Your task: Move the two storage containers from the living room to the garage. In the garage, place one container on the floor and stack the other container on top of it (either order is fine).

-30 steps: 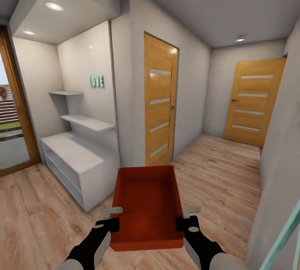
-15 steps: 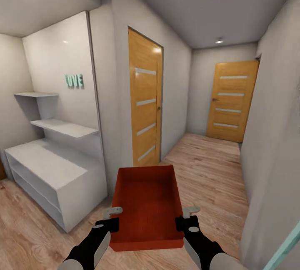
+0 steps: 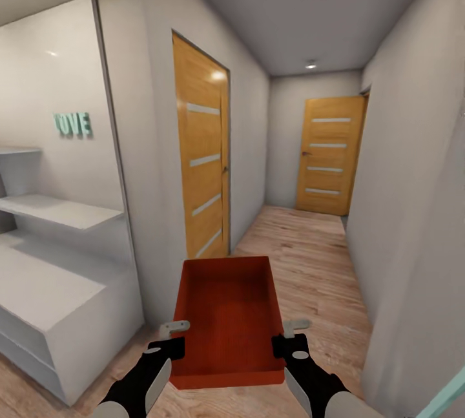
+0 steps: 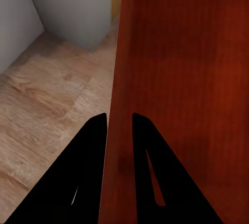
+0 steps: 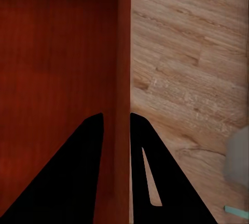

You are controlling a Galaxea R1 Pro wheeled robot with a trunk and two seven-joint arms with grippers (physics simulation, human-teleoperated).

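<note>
Left gripper clamped on the storage container at its 9 o'clock wall, right gripper pinching the 3 o'clock wall. The bin rides level at 6 o'clock, unchanged. The view has swung right: white shelving slides toward 9, the near orange door sits at 11, the far door at 1, down the hallway's plank floor.

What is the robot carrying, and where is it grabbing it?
An orange-red storage container. The left gripper pinches one long side wall and the right gripper pinches the opposite one, jaws straddling each rim.
</note>
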